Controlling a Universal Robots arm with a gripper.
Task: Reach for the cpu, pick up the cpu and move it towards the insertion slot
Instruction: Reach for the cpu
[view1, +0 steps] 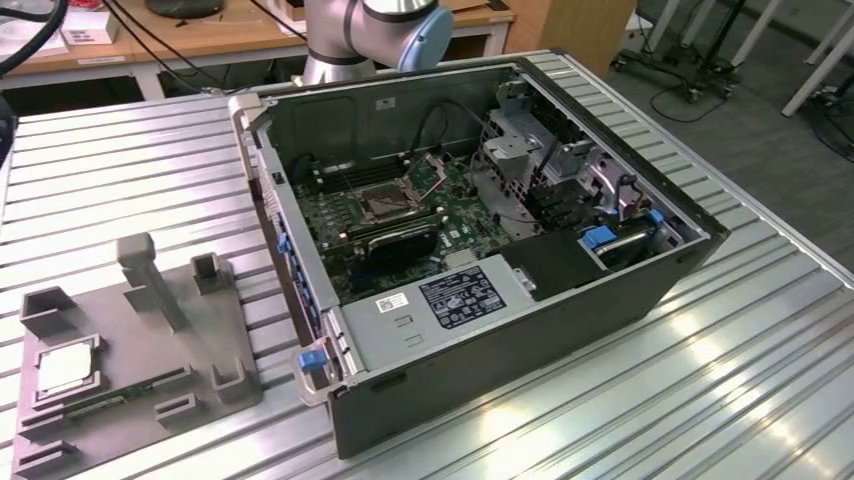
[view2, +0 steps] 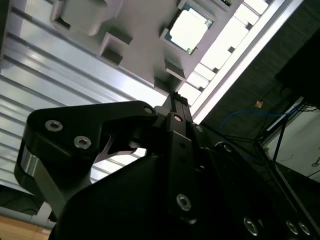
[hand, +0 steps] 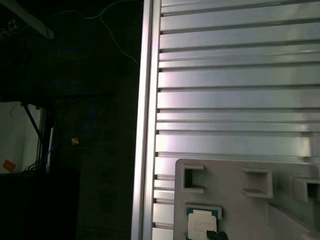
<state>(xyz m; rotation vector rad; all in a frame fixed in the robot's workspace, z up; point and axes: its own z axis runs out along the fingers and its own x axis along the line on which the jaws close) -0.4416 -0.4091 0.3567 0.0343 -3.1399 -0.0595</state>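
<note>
Hanging above the gray plate (view2: 140, 30) with the hand (view2: 175, 102), clear of the chip (view2: 188, 29), touching nothing and gripping nothing that shows. Closed, seen from behind, black body sprawled across the second wrist view. Chip lying flat in its square pocket on the plate, pale metal top up, at the exterior view's left on the ribbed tabletop (view1: 747, 330). Square, so no long axis to call. Well apart from the socket (view1: 387, 205), down inside the open computer case (view1: 534, 330). In the first wrist view, cut off at the edge, one corner behind something dark.
</note>
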